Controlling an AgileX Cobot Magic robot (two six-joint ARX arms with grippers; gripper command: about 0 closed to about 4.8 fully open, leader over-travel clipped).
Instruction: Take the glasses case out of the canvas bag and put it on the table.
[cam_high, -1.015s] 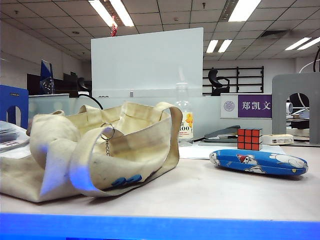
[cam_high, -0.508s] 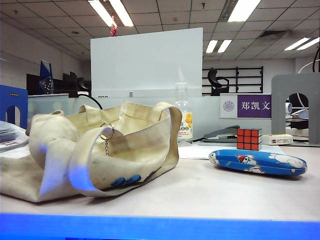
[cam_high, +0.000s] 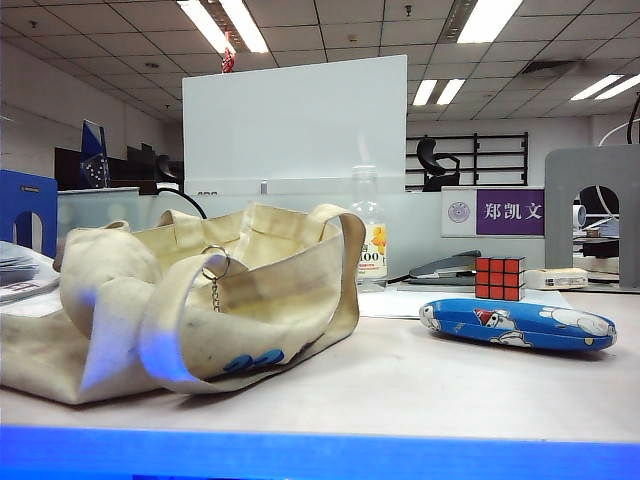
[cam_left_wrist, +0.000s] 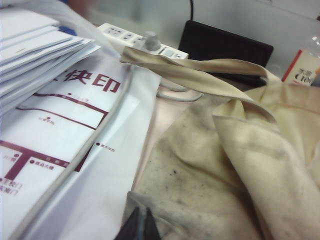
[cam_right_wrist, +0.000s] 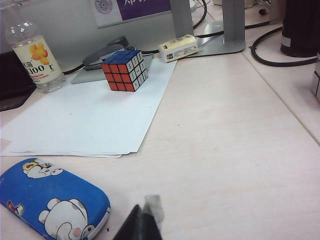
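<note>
The case (cam_high: 517, 325) is already laid on the table (cam_high: 400, 380), well apart from the bag (cam_high: 200, 300). Left gripper (cam_left_wrist: 140, 226) and right gripper (cam_right_wrist: 141, 224) are closed, empty; nothing is left.

Canvas bag (cam_high: 200, 300) left on table (cam_high: 400, 385); glasses case (cam_high: 517, 324) right on table, apart from bag; cube (cam_high: 499, 278) behind case; bottle (cam_high: 369, 235) behind bag.
</note>
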